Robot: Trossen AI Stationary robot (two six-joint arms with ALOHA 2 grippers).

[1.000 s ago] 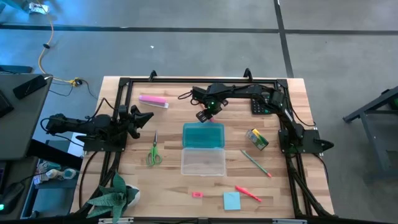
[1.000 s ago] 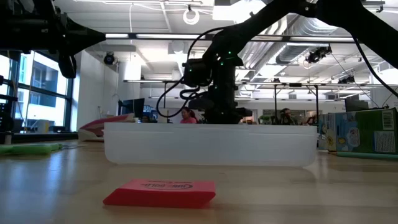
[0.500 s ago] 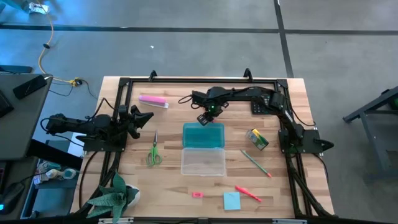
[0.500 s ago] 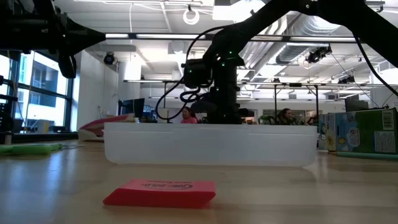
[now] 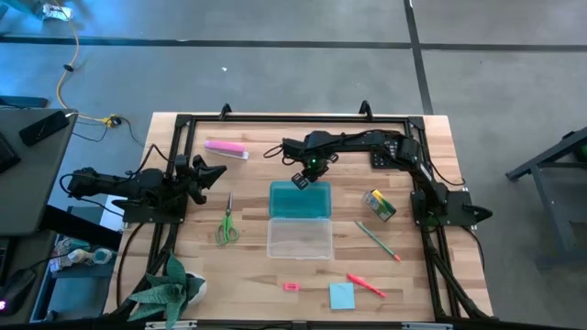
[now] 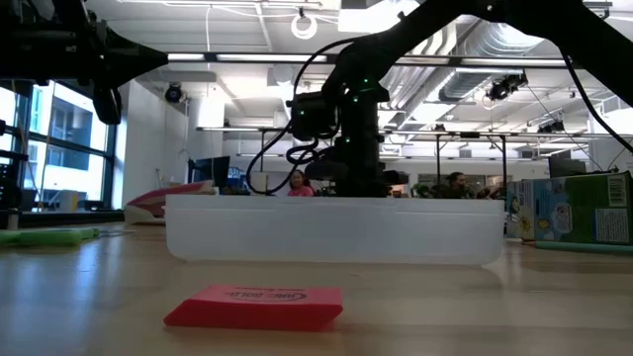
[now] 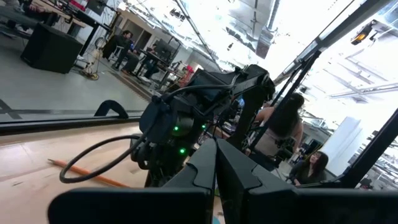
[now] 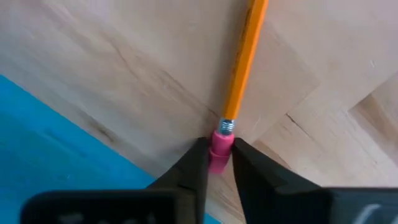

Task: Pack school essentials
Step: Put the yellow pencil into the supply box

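My right gripper (image 8: 219,149) points down at the table just beyond the far edge of the open case's teal half (image 5: 300,199) and is shut on the orange pencil (image 8: 244,68). The arm hides this pencil in the high view. The case's clear half (image 5: 299,238) lies nearer. On the wood lie green-handled scissors (image 5: 227,223), a green pencil (image 5: 377,240), a red pen (image 5: 365,285), a small pink eraser (image 5: 291,286), a light-blue sticky pad (image 5: 341,295) and a yellow-green box (image 5: 378,204). My left gripper (image 5: 213,176) waits shut at the left edge. My right gripper pinches the pencil's pink eraser end (image 8: 221,142) between its two fingertips. The fingers come from above, pointing down. The pencil's orange shaft runs away from the fingers, flat along the wooden table top.
A black calculator (image 5: 382,156) sits at the far right under the right arm. A pink-and-white bar (image 5: 226,148) lies at the far left. A black frame (image 5: 183,119) rims the table. A green plant (image 5: 165,291) stands at the near left corner.
My right gripper has moved a little toward the table's near edge, closer to the teal half of the case, and has sunk slightly. The left arm and the loose things on the table have kept still.
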